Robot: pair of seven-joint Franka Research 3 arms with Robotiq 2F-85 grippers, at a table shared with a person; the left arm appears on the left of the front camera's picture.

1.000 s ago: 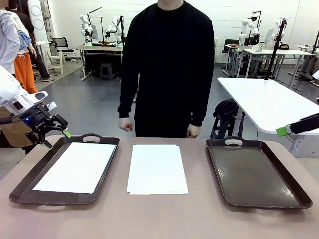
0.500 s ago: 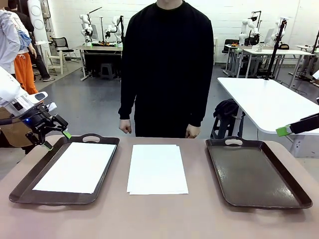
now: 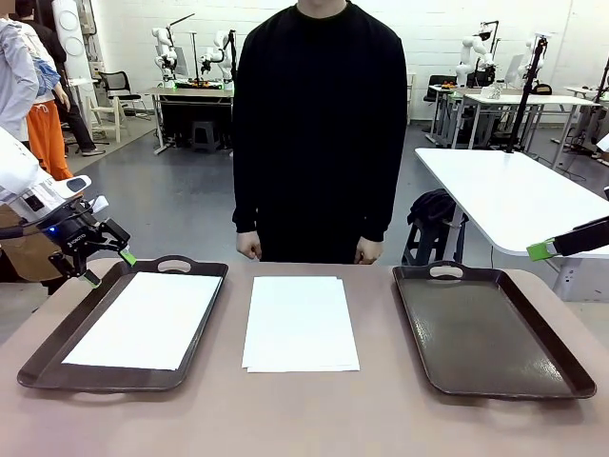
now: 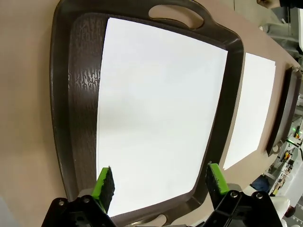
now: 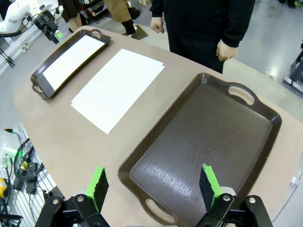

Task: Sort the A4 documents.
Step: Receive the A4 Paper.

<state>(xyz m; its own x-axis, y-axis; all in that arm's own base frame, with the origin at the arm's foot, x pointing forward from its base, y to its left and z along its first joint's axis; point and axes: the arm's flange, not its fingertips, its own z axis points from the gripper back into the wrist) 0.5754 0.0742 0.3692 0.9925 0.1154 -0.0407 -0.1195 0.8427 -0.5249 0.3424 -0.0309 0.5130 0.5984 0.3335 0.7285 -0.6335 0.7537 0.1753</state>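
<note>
The left end effector (image 3: 108, 267) hovered released, its two green-padded fingers (image 4: 105, 182) spread wide with nothing between them, beside the far left corner of the left tray (image 3: 74, 328). In its wrist view the fingers pointed down at that tray, where one white A4 sheet (image 3: 147, 319) lay flat on the dark floor, covering most of it, with a strip of bare floor showing along the tray's left side. The rest of the A4 documents (image 3: 300, 322) lay as a loosely squared stack directly on the brown surface (image 3: 314, 419), between the two trays and touching neither, with the edge of a lower sheet peeking out at the far right corner. The right tray (image 3: 485, 328) sat to the right of the stack, its glossy dark floor showing and a handle slot at each short end. The right end effector (image 5: 153, 185) was likewise released, fingers wide apart and grasping nothing, held above the right side of the surface with its wrist view looking down on the right tray. A person (image 3: 319, 124) in a black top stood at the far side of the surface, both hands (image 3: 249, 246) hanging low just beyond its far edge, apart from the paper.
</note>
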